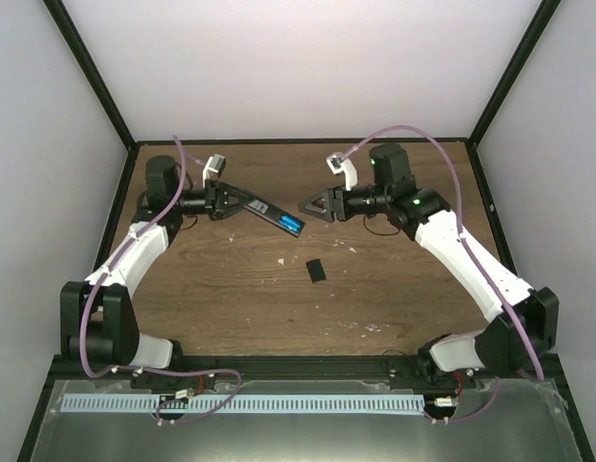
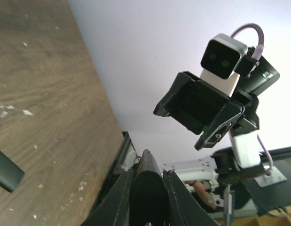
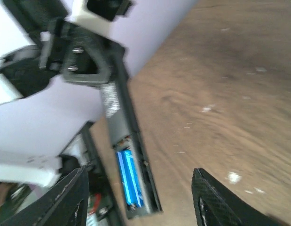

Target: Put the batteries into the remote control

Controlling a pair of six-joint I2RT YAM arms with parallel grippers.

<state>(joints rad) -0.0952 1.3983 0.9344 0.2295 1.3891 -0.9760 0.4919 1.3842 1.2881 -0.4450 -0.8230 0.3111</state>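
The remote control (image 1: pixel 267 213) is a slim black bar held off the table, and my left gripper (image 1: pixel 230 202) is shut on its left end. In the left wrist view the remote control (image 2: pixel 147 186) sits clamped between the two fingers. The batteries (image 1: pixel 292 223) show as blue cylinders lying side by side in the open slot at the bar's right end, and appear as batteries (image 3: pixel 129 178) in the right wrist view too. My right gripper (image 1: pixel 312 207) hovers just right of that end, open. Its fingers (image 3: pixel 72 193) stand wide apart with nothing gripped.
A small squarish black cover piece (image 1: pixel 317 270) lies on the wooden table (image 1: pixel 230 298) in front of the remote, and shows as a cover piece (image 2: pixel 6 172) in the left wrist view. Black frame posts and white walls border the table.
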